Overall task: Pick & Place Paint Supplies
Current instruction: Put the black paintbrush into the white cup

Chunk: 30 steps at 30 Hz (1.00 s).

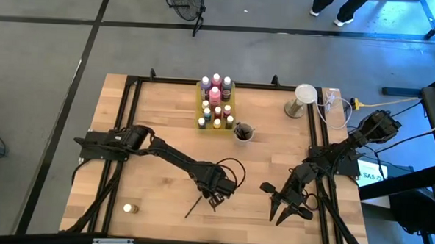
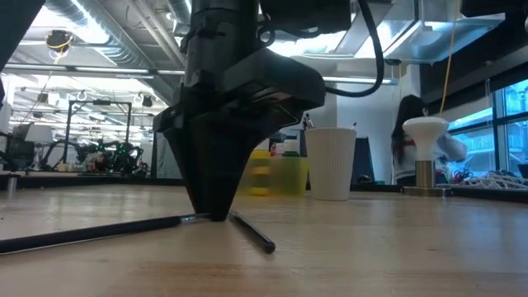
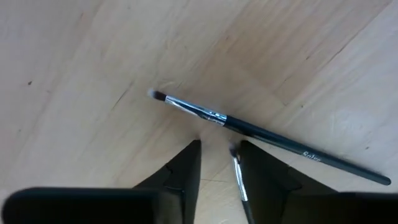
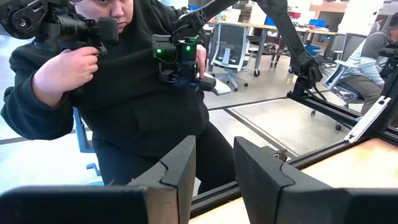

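From above you have two arms over the wooden table (image 1: 159, 119); your left gripper (image 1: 215, 199) is down at the near middle, right on one thin dark brush (image 1: 194, 207) that lies slanted on the wood just beside it; your right gripper (image 1: 284, 207) waits well apart to the right, near the table's edge, nothing in it; at the far side the yellow tray (image 1: 200, 106) holds about a dozen paint bottles (image 1: 215, 100), too crowded for you to count exactly, and the small cup (image 1: 243, 132) just beside it has brushes standing in it; one small pale round thing (image 1: 128, 208) lies alone near the front left corner. At table height you see the left gripper's (image 2: 216, 210) tips touching the wood, with two brushes there: one brush (image 2: 91, 231) lies along the table from them; the other slants away. In the left wrist view you count two brushes again; the long brush (image 3: 267, 137) lies flat, just ahead of the fingers (image 3: 186, 174); the second brush (image 3: 239, 183) sits in the narrow gap between them, though you cannot tell whether it is pinched yet. In the right wrist view your right gripper's (image 4: 214, 162) fingers stand narrowly apart with nothing between them; beyond them a person (image 4: 124, 93) sits holding controls.
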Each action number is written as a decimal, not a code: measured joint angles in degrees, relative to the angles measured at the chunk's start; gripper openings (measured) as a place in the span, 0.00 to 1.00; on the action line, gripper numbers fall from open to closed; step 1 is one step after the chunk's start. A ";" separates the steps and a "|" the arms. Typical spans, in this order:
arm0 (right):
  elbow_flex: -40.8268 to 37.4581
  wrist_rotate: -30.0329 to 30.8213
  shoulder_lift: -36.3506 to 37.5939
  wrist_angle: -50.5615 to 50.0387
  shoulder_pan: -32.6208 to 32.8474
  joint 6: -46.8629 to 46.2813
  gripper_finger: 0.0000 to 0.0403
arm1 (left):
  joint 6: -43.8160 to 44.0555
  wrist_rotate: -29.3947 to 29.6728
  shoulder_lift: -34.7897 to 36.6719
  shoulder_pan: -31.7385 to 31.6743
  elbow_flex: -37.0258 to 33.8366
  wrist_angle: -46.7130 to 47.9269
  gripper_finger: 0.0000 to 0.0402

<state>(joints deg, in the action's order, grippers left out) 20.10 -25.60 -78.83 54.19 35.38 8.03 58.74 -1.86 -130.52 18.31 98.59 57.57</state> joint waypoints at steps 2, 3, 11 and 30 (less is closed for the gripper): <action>0.00 0.01 0.00 0.00 0.00 0.00 0.28 | -0.72 -0.03 0.00 0.02 0.00 0.27 0.22; 0.00 -0.01 0.00 -0.01 0.01 0.00 0.28 | -1.37 -0.03 0.00 0.02 0.00 0.35 0.20; 0.00 -0.03 0.00 -0.06 0.00 -0.02 0.28 | -7.64 -0.15 -0.02 0.20 0.00 0.54 0.02; 0.00 -0.02 0.00 -0.20 0.01 -0.02 0.28 | -8.61 6.80 2.85 0.94 4.29 8.28 0.00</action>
<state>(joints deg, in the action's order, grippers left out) 20.10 -25.62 -78.83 54.00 35.39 8.01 50.13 4.93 -127.66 19.24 102.88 65.85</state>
